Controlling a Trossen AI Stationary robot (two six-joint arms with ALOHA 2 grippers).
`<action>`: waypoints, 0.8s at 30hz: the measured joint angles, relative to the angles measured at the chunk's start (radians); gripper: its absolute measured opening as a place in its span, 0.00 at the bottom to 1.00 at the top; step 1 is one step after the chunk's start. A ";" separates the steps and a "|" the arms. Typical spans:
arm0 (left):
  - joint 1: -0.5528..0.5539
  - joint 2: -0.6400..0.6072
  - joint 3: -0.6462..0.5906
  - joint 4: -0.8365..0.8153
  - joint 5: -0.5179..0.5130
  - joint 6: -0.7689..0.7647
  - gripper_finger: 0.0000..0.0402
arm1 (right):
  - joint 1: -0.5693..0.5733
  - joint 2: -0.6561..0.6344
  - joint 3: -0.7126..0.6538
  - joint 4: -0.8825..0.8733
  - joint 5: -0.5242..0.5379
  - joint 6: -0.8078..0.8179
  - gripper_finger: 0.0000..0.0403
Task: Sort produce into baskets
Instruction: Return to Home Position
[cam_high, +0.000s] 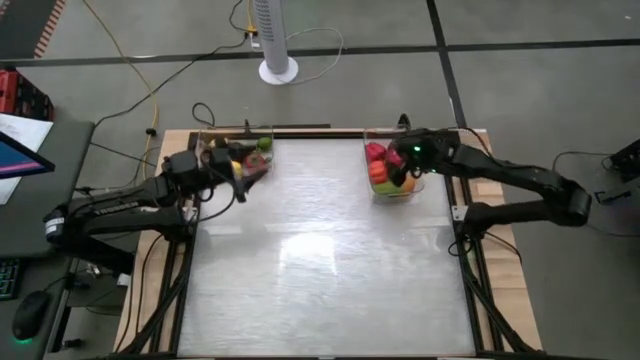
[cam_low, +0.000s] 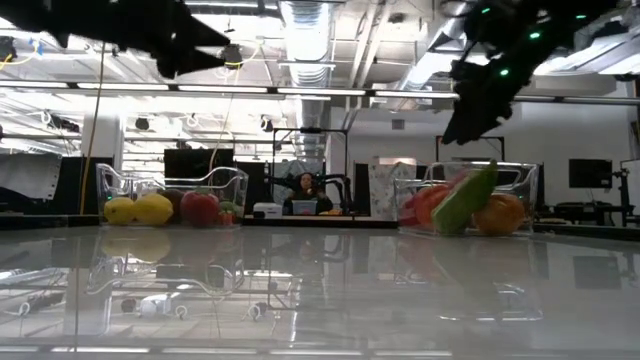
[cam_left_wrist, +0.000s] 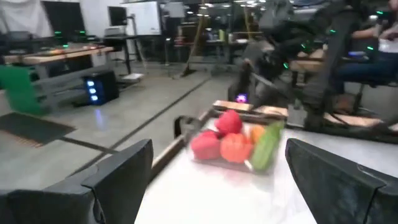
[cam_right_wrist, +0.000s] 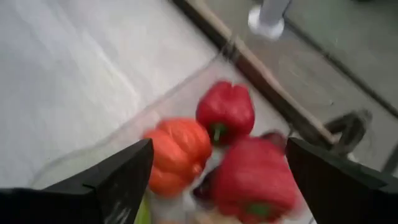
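Two clear bins stand at the table's far edge. The left bin (cam_high: 236, 152) holds yellow lemons (cam_low: 140, 209), a red piece (cam_low: 199, 206) and green and dark pieces. The right bin (cam_high: 384, 187) holds red peppers (cam_right_wrist: 225, 111), an orange tomato (cam_right_wrist: 177, 152), an orange (cam_low: 500, 214) and a green cucumber (cam_low: 466, 199) that leans on the other pieces. My left gripper (cam_high: 245, 172) hovers open and empty above the left bin, pointing across the table; the left wrist view (cam_left_wrist: 217, 149) sees the right bin between its fingers. My right gripper (cam_high: 400, 168) hovers open and empty above the right bin's produce, as the right wrist view (cam_right_wrist: 217, 149) also shows.
The white table top (cam_high: 320, 270) spreads bare from the bins to the near edge. A white fan base (cam_high: 278, 70) and cables lie on the floor beyond the far edge. A person (cam_low: 303, 190) sits in the room behind the table.
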 joint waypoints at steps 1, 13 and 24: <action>-0.007 -0.017 -0.024 0.010 0.004 0.002 0.88 | 0.000 -0.037 -0.028 0.033 -0.001 0.003 0.96; -0.096 -0.368 -0.373 0.059 -0.066 -0.183 0.88 | 0.118 -0.381 -0.406 0.621 -0.108 0.185 0.93; -0.179 -0.648 -0.480 -0.085 -0.153 -0.231 0.88 | 0.208 -0.508 -0.610 0.862 -0.108 0.196 0.93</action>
